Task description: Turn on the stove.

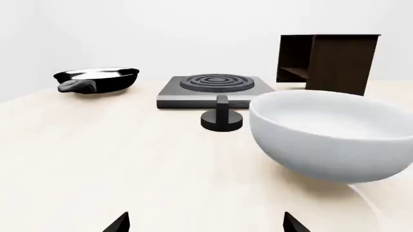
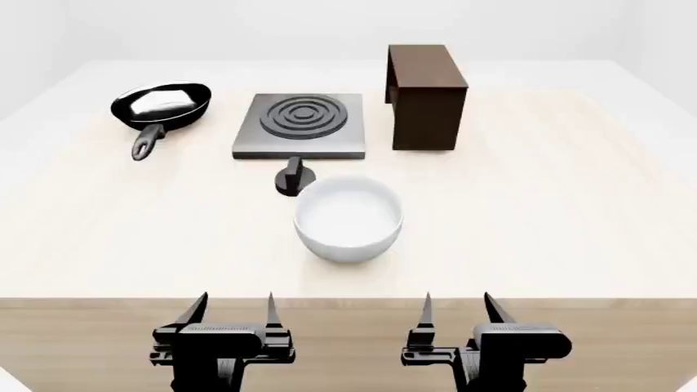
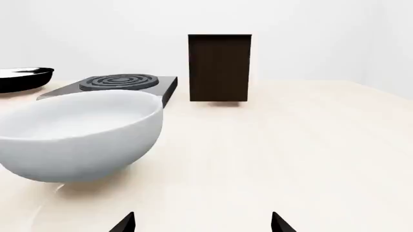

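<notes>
We are facing the flat grey metal stove, its round black knob sitting just beside a smooth white bowl. We are holding the left pincer and right pincer spread wide, gripping nothing.

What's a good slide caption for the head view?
Both open grippers wait at the table edge; white bowl fronts the stove's knob.

We see a pale matt wooden tabletop, a brushed grey metal stove plate, a smooth satin white bowl and a glossy black frying pan.
</notes>
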Robot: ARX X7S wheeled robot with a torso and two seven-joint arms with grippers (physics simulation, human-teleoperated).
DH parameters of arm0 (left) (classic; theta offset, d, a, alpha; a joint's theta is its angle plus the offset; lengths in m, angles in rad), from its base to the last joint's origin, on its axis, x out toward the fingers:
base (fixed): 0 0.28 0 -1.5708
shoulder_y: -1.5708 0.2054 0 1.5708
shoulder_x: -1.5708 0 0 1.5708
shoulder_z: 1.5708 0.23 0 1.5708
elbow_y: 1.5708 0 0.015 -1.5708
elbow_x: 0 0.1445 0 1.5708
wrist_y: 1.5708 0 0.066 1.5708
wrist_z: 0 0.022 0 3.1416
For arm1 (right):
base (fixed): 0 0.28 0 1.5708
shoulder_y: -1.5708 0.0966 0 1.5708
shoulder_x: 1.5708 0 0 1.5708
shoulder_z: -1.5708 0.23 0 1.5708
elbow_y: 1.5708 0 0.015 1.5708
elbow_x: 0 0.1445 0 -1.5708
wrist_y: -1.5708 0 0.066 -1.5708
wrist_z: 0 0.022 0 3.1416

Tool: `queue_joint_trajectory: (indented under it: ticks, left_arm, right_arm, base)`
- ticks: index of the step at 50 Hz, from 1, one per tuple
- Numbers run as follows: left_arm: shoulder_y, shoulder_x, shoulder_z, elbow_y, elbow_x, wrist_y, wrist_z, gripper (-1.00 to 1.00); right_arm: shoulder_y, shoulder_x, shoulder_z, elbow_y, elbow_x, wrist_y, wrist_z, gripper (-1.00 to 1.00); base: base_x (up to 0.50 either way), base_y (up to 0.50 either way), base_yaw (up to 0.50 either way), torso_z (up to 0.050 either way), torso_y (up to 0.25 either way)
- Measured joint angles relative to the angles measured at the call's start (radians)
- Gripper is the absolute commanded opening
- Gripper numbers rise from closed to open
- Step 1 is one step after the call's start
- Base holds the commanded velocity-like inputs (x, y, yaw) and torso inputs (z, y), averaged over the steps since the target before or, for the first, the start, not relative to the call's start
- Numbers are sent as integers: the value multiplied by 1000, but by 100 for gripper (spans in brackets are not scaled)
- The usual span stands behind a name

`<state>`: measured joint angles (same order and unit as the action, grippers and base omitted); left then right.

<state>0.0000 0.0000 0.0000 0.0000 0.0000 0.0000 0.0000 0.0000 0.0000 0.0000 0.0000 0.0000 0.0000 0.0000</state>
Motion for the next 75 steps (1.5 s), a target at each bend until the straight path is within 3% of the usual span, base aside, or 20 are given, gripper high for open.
queue_joint_trajectory:
  ticks: [32, 75]
  left_arm:
    - [-12, -82, 80, 0, -129, -20, -63, 100]
    - [-24, -125, 137, 0, -176, -29, -100, 100]
  right_arm:
    - [18, 56, -61, 9, 69, 4, 102, 100]
    - [35, 112, -126, 15, 106, 29, 163, 100]
  base:
    - [0, 9, 0, 0, 0]
    - [-8, 498, 0, 0, 0]
